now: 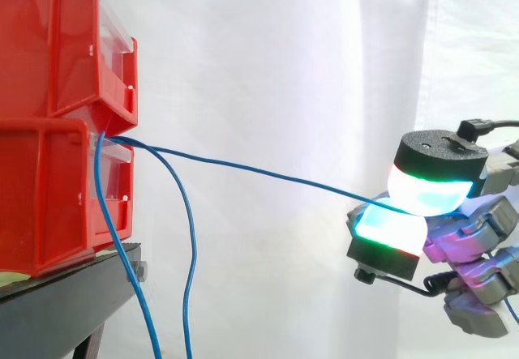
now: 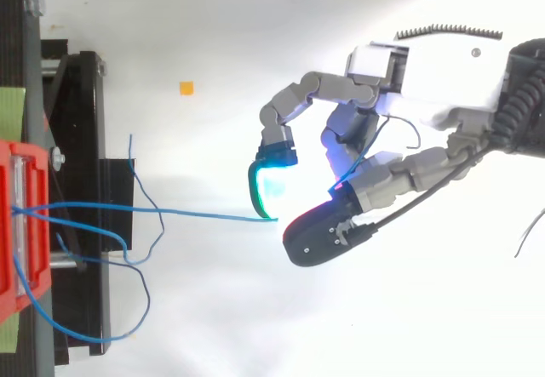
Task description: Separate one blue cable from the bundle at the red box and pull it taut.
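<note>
Pinching one blue cable point(image 1: 259, 171) between my glowing pads point(image 1: 426, 190), I am holding my hand point(image 2: 426, 75) closed on that strand alone. My other fingers are curling behind the pinch and touching nothing. The cable is running out from my fingertips, well away across open air, to the red box point(image 1: 49, 197). It is coming out at the front, where the two stacked bins meet.

The rest of the bundle point(image 1: 191, 237) is hanging down from that same spot, far from my hand and apart from the strand I am gripping. So I am judging the separating as done and the tautening as the step in hand. The strand is bowing gently along its run rather than lying dead straight, so some slack is showing.

The next move, I am thinking, calls for drawing my hand directly away from the box along the cable's own line. The pinch needs to be firm enough that the thin strand is not slipping through the pads.
</note>
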Controlling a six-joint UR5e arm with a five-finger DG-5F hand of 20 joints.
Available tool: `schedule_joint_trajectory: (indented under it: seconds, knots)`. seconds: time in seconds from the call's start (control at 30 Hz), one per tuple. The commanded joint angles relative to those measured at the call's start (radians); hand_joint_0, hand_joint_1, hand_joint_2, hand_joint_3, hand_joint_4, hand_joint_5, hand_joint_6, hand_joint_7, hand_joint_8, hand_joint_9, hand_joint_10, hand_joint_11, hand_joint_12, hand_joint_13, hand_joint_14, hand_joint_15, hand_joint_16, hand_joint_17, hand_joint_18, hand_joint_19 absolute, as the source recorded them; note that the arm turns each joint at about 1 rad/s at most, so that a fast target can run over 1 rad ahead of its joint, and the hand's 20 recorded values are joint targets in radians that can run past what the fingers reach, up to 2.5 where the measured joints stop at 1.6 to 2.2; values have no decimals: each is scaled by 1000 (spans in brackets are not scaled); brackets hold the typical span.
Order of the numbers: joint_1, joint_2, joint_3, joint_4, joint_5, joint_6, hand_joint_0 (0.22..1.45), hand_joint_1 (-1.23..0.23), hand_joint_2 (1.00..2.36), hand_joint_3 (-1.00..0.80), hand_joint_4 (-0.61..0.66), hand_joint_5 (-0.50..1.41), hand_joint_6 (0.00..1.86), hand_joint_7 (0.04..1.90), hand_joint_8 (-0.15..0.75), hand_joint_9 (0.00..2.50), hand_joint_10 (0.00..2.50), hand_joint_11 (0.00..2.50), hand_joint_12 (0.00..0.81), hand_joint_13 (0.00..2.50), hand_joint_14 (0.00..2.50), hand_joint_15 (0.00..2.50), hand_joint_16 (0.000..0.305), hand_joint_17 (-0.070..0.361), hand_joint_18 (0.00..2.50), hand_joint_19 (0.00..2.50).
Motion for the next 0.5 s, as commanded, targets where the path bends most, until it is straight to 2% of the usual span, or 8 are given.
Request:
schedule_joint_trajectory:
  seconds: [0.0, 0.47]
  knots:
    - [3, -1, 0, 25, -3, -10, 748, -815, 1018, -67, -116, -142, 957, 1339, 338, 1152, 1119, 1733, 394, 1485, 137, 1702, 59, 133, 1055, 962]
    - [3, 1, 0, 25, 1, -14, 745, -813, 1019, -62, -112, -142, 956, 1340, 341, 1146, 1123, 1735, 402, 1488, 132, 1709, 59, 134, 1062, 959]
